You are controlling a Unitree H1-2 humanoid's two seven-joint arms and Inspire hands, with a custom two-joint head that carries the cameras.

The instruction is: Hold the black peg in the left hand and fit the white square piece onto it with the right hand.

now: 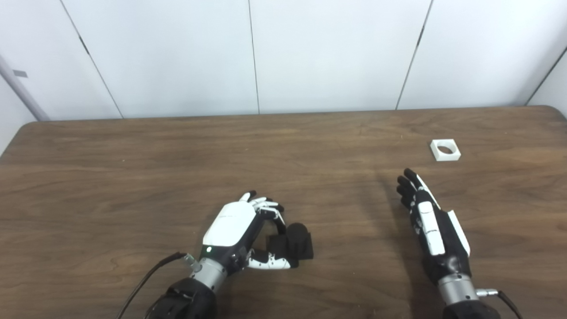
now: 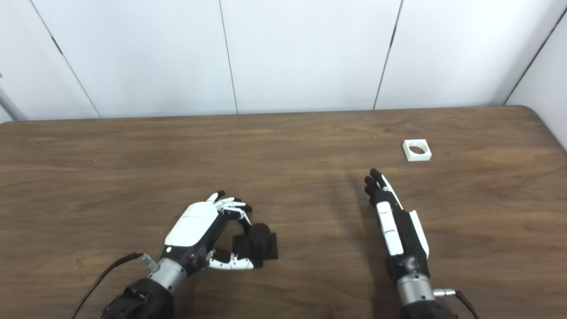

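In the lower centre of the frame: black peg point(image 1: 296, 243), a rounded post standing on a square black base, resting on the desk point(image 1: 133, 177). Its left part is covered by the fingers of the left hand, so the base outline is only partly readable; black on dark shadow makes the join of post and base hard to make out.

Lower left of centre: left hand point(image 1: 241, 232), white-backed, arm entering from the bottom edge with a black cable trailing to the left. Fingers point(image 1: 266, 204) curl around the far left side of the peg and the thumb lies along its near side; the hand is cupped around the peg, but whether it truly grips it or merely touches cannot be told. The peg sits on the desk, not lifted.

Lower right: right hand point(image 2: 394, 221), palm edge-on, fingers extended and close together, pointing to the upper left, holding nothing. Its wrist and forearm are cut off by the bottom edge.

Upper right: white square piece point(image 2: 417, 149), flat on the desk, with a round hole through its middle; nothing sits in the hole. It lies apart from the right hand's fingertips and well apart from the peg.

Upper frame: white panelled wall point(image 1: 310, 53) behind the desk's far edge.
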